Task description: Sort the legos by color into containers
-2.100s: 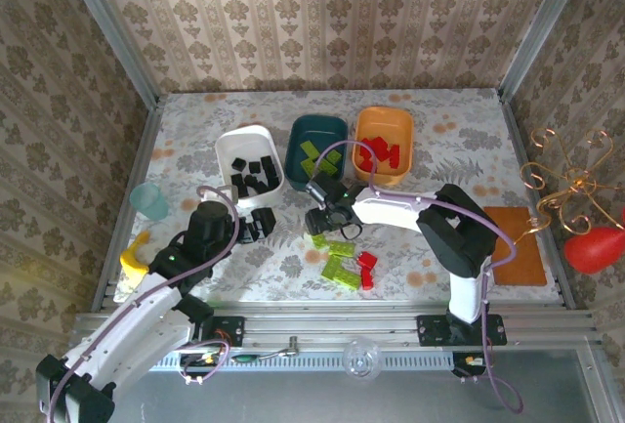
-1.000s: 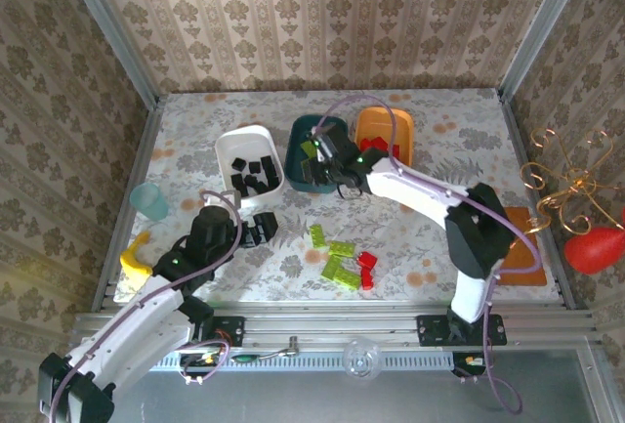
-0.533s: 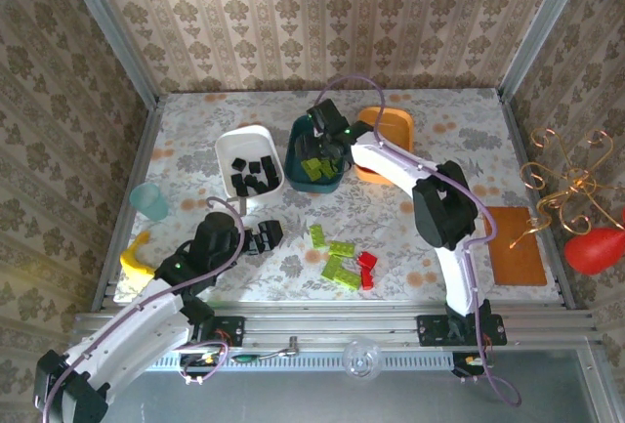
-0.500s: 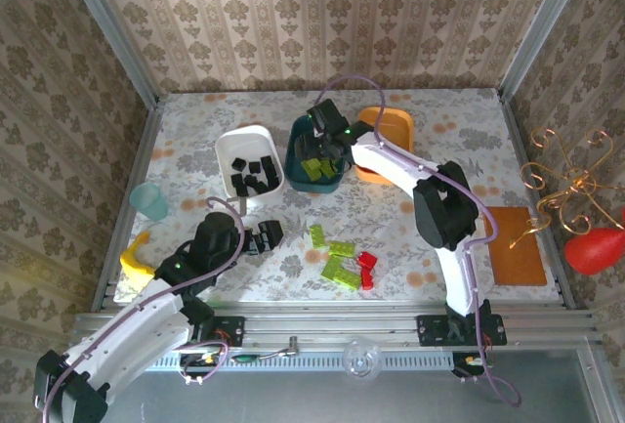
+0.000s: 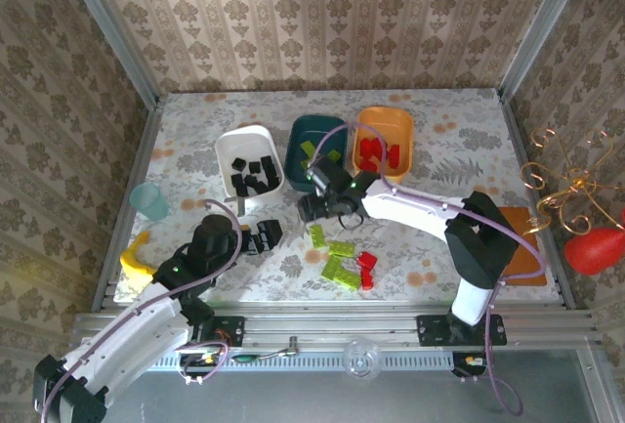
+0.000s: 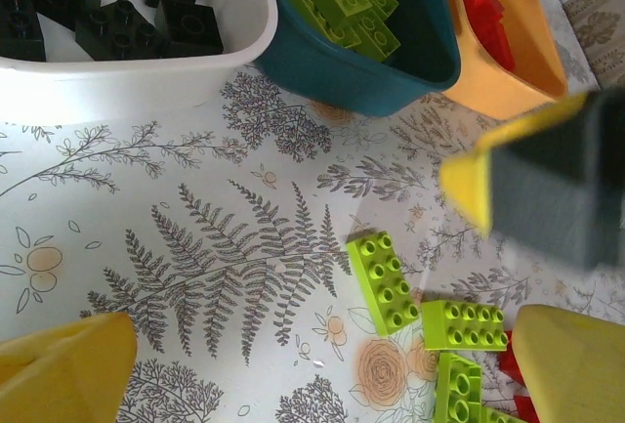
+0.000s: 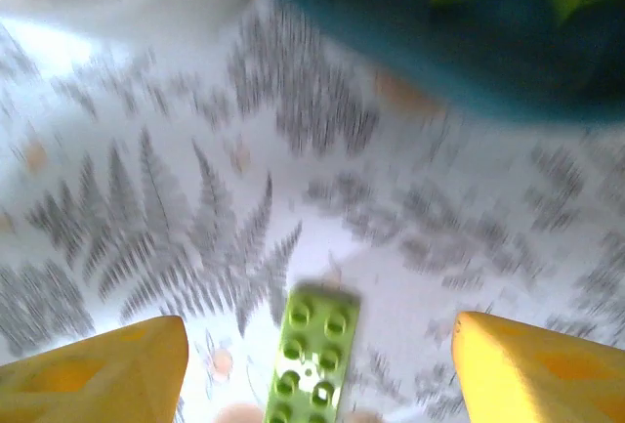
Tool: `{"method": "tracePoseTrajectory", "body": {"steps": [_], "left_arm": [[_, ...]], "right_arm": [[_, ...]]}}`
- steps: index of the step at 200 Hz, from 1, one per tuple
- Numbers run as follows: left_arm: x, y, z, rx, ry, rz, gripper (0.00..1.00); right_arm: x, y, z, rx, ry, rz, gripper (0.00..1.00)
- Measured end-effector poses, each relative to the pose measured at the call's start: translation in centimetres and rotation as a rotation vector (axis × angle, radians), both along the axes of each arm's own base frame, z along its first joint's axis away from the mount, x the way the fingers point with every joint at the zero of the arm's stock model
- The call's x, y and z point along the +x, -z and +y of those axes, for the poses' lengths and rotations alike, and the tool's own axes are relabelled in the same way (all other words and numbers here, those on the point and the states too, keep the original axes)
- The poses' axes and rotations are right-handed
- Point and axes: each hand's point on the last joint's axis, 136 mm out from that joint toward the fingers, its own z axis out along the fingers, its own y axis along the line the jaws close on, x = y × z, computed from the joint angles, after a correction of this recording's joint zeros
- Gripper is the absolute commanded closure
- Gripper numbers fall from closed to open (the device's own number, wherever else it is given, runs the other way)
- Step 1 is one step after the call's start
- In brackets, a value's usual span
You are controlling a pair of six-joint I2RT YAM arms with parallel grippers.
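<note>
Now the right gripper [image 5: 314,206], jaws apart and empty, hangs just before the dark teal tray [image 5: 296,154] above a loose lime-green brick [image 7: 311,359], probably because that tray collects the green ones, while the left gripper [image 5: 264,237], wide open also, rests nearer-left of it.

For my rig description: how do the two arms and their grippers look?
The left arm and right arm have white links, black joints and a thin lilac cable each. The left gripper and right gripper look black from above; their fingers are yellow.
</note>
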Motion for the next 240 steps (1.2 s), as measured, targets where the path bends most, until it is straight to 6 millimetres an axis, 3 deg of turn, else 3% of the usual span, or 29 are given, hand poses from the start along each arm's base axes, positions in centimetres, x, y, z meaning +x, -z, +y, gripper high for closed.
{"method": "tracePoseTrajectory", "body": {"steps": [17,36,96,131,183,240], "left_arm": [[0.0,0.2,0.1,0.002,-0.004,-0.001,0.00],[-0.1,0.4,0.3,0.004,-0.009,-0.004,0.00],[-0.1,0.1,0.6,-0.003,-0.020,-0.022,0.00],[-0.1,0.1,0.6,-0.003,-0.020,-0.022,0.00],[-0.1,0.1,0.6,-0.003,-0.020,-0.022,0.00],[-0.1,0.1,0.6,-0.002,-0.020,-0.021,0.00]], "right_arm": [[-2.4,2.4,-0.2,-0.049,-0.030,0.048,0.27],[-3.7,3.8,0.2,-0.087,-0.052,0.062,0.28],[-4.2,7.2,0.2,-0.199,-0.064,0.053,0.33],[-3.5,6.9,1.3,-0.228,-0.077,0.007,0.43],[-3.6,7.0,2.3,-0.257,-0.107,-0.031,0.68],[-2.9,6.2,1.8,-0.204,-0.107,-0.056,0.75]]}}
